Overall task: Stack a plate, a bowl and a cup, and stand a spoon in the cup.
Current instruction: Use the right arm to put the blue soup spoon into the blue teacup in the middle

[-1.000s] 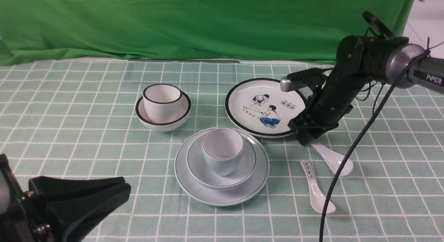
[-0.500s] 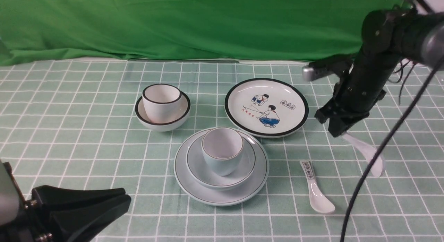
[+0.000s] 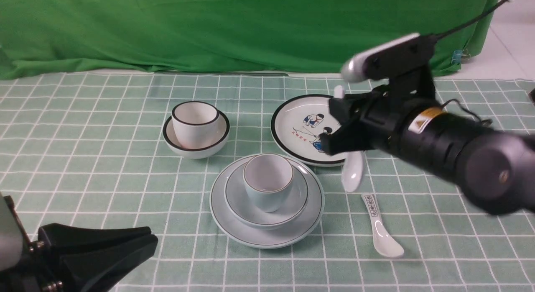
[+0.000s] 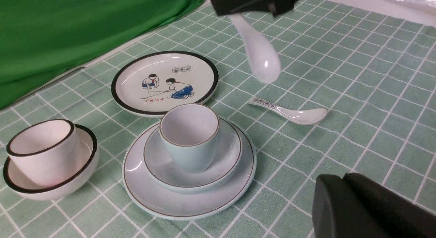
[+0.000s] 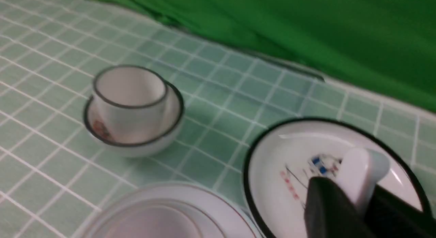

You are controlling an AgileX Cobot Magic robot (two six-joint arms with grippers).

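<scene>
The right gripper (image 3: 340,131) is clamped on the handle of the plain white spoon (image 3: 352,175). The spoon hangs bowl-down, clear of the checked cloth (image 3: 83,158), right of centre in the front view and just right of the stack. At lower centre the cup (image 3: 268,181) sits in the bowl (image 3: 297,198) on the plate (image 3: 311,219). The left gripper (image 3: 142,242) — lower left corner — has its jaws closed. A printed spoon (image 3: 381,229) lies at lower right.
</scene>
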